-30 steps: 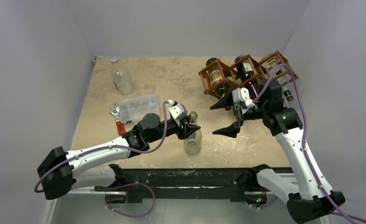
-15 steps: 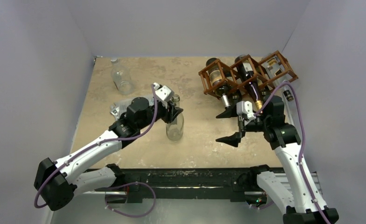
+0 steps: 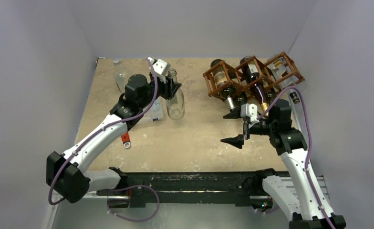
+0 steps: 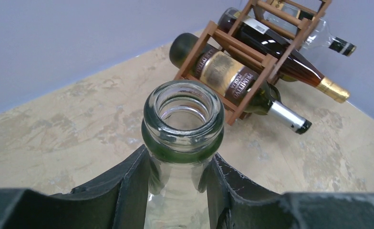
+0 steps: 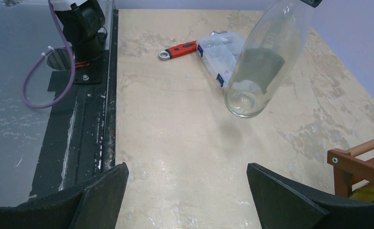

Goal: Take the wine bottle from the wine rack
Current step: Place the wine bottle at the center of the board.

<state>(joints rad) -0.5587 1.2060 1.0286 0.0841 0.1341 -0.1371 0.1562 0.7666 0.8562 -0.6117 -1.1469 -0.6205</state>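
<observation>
Left hand (image 3: 171, 84) has carried the clear glass bottle (image 3: 176, 106) back and slightly left over the surface (image 3: 194, 138), clamped on its neck, near the plastic compartment box (image 5: 218, 55). Right hand (image 3: 233, 128) gapes wide and empty just before the wine rack (image 3: 223, 76). Several wine bottles (image 3: 254, 81) remain racked, so extraction is likely pending.

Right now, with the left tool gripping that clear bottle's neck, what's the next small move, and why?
Probably lower it straight down: the left tool is clamped on the clear bottle, which hangs upright above the bare table, with its shadow beneath it.
</observation>
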